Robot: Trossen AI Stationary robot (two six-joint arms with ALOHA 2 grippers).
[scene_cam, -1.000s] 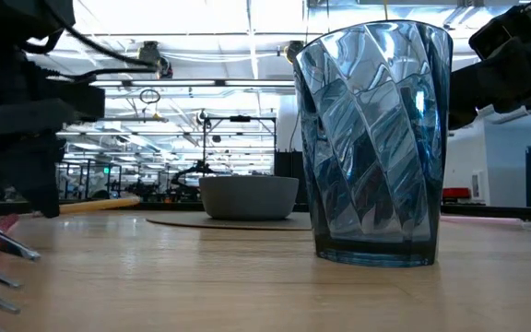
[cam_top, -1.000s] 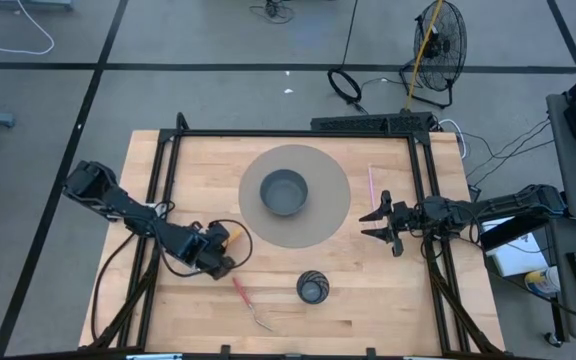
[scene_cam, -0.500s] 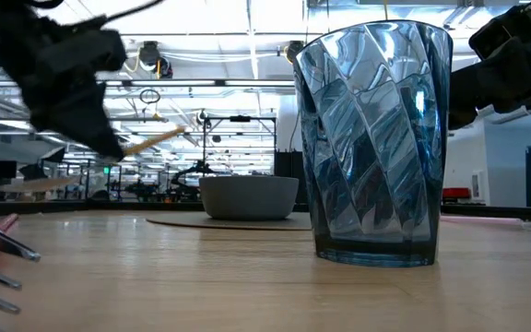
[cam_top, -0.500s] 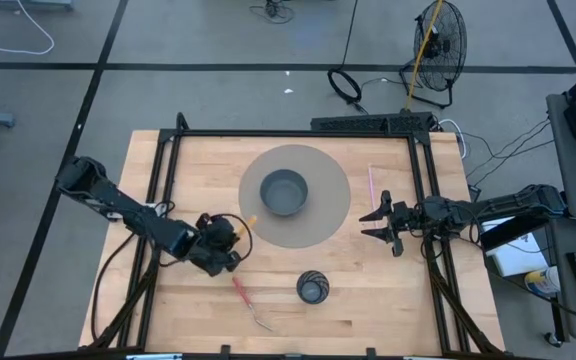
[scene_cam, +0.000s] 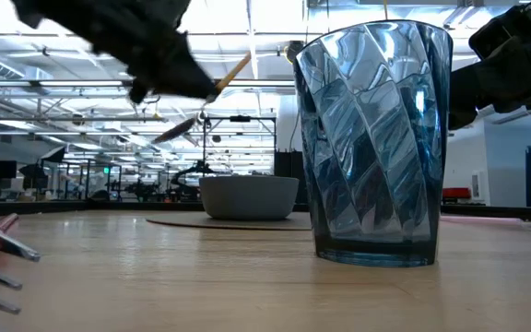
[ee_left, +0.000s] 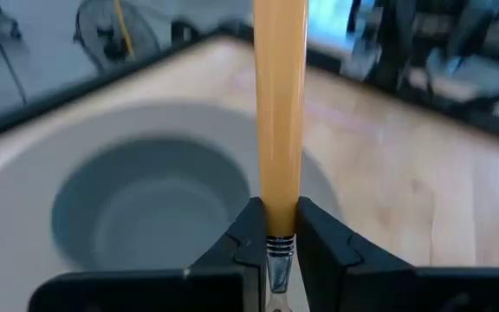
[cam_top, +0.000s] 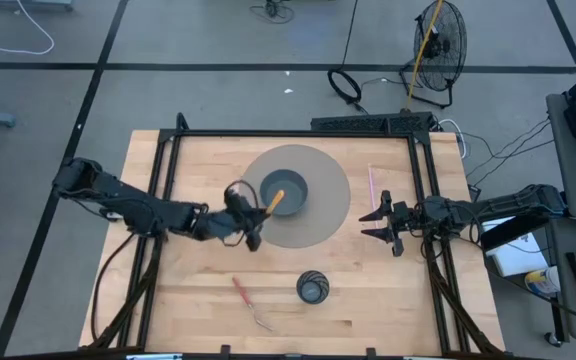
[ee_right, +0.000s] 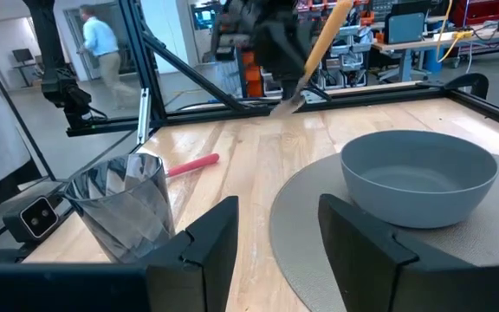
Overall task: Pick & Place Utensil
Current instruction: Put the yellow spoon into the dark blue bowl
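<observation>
A utensil with a tan wooden handle [cam_top: 274, 201] and a metal neck is in my left gripper [cam_top: 255, 213], which is shut on it beside the grey bowl [cam_top: 284, 191]. The bowl stands on a round grey mat [cam_top: 320, 215]. The handle's free end [ee_left: 280, 52] reaches over the bowl's near-left rim. The low view shows the handle [scene_cam: 233, 72] slanting upward, high above the table. My right gripper [cam_top: 380, 222] waits open at the mat's right edge, and its fingers [ee_right: 219, 238] have nothing between them. My left gripper pinches the utensil between its two fingers where the wooden handle meets the ringed metal neck [ee_left: 276, 232]. The utensil lies across the fingers, its handle sticking up from them. It is lifted clear of the table and tilted, with the handle end higher.
A blue ribbed glass tumbler [cam_top: 312, 288] stands near the front edge. A red-handled fork [cam_top: 246, 300] lies to its left. A pink stick [cam_top: 371, 185] lies right of the mat. A black frame [cam_top: 298, 134] borders the tabletop. People walk in the room beyond.
My left gripper has risen and swung toward the table's right and far side, up to the bowl. It has tipped from pointing steeply down to nearly level. The utensil has gone with it, lifted higher, and its handle now points over the bowl's rim.
</observation>
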